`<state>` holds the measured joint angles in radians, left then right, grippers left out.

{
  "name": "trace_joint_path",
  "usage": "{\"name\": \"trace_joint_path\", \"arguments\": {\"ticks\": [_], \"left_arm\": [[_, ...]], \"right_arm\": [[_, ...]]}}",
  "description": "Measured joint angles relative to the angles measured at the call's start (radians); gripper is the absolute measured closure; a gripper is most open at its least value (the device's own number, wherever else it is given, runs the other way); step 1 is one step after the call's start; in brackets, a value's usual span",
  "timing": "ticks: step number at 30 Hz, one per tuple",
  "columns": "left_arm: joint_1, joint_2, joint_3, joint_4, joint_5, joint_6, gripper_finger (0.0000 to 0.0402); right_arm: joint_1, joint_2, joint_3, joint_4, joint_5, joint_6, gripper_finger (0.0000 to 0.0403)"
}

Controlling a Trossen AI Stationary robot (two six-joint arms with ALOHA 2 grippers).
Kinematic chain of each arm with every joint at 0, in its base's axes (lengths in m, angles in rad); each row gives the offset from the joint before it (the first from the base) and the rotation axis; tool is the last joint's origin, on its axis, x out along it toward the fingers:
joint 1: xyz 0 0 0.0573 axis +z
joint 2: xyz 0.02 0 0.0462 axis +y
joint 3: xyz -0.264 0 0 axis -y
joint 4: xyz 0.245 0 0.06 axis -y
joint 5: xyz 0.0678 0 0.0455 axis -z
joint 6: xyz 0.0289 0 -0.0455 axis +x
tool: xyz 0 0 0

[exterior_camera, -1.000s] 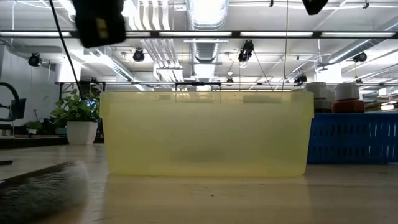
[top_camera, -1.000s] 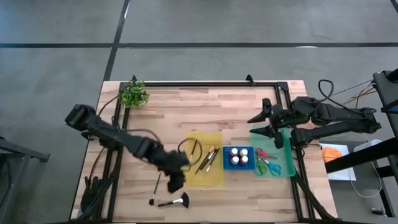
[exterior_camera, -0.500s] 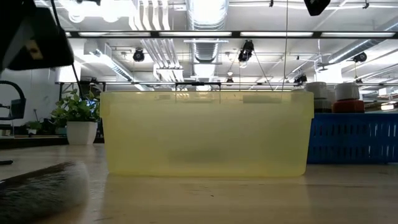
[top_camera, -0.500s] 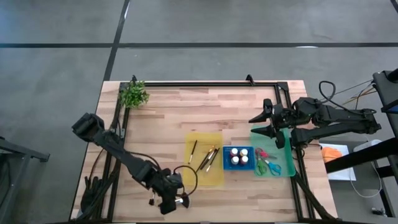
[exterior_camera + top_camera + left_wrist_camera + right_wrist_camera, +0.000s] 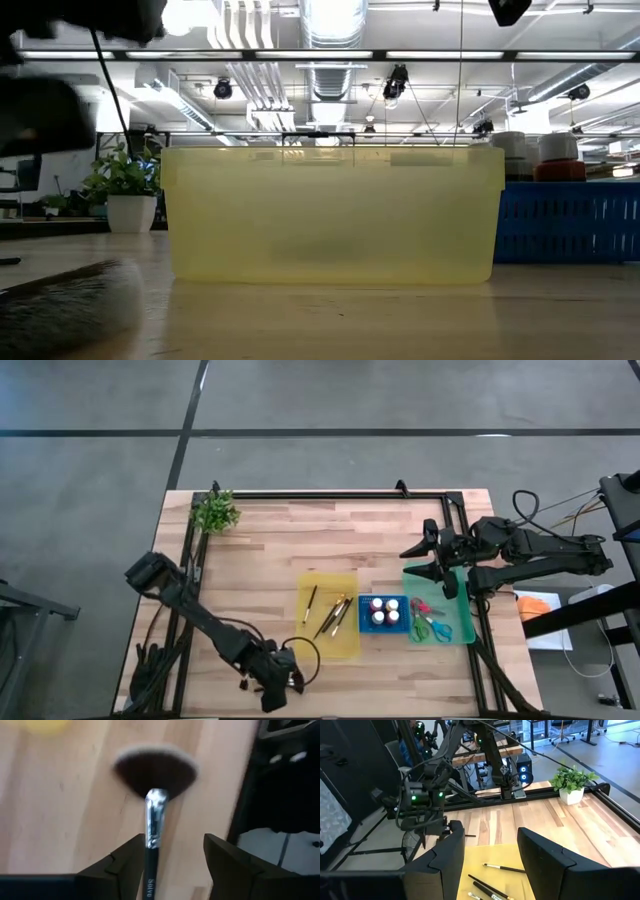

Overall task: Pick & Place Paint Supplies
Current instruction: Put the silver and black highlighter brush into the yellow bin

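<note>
A black fan-shaped brush lies flat on the wooden table near its near edge, with a silver ferrule and a black handle. My left gripper is open just above it, one finger on each side of the handle, which runs close by one finger. In the high view my left gripper partly hides this brush. A thin paintbrush lies on the table just to its left. Several thin brushes lie in the yellow tray. The paint bottles stand in the blue tray, and the scissors lie in the green tray. My right gripper waits open over the green tray's far edge.
A potted plant stands at the far left corner. A black frame rail runs along the table's far edge and sides. In the low view the yellow tray's wall fills the middle, and the fan brush's bristles show blurred at the left.
My left gripper has moved from the yellow tray's left edge toward the table's near edge and come down over the fan brush. The fan brush, the trays and my right arm have stayed where they were.
</note>
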<state>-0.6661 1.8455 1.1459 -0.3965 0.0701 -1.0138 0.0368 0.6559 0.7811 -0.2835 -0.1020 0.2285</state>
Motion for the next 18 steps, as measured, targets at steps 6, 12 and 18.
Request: {"name": "trace_joint_path", "arguments": {"ticks": [6,12,18], "left_arm": [[-0.015,0.056,-0.001,-0.008,-0.001,-0.037,0.0226],[-0.015,0.089,0.002,-0.008,-0.013,-0.06,0.0279],[-0.017,0.091,0.004,-0.053,-0.047,-0.171,0.0322]], "right_arm": [[0.0,0.001,0.0,-0.005,0.005,-0.003,0.0222],[0.0,0.0,0.0,-0.011,0.018,-0.003,0.0222],[0.0,0.0,0.0,-0.02,0.02,0.0,0.0222]]}}
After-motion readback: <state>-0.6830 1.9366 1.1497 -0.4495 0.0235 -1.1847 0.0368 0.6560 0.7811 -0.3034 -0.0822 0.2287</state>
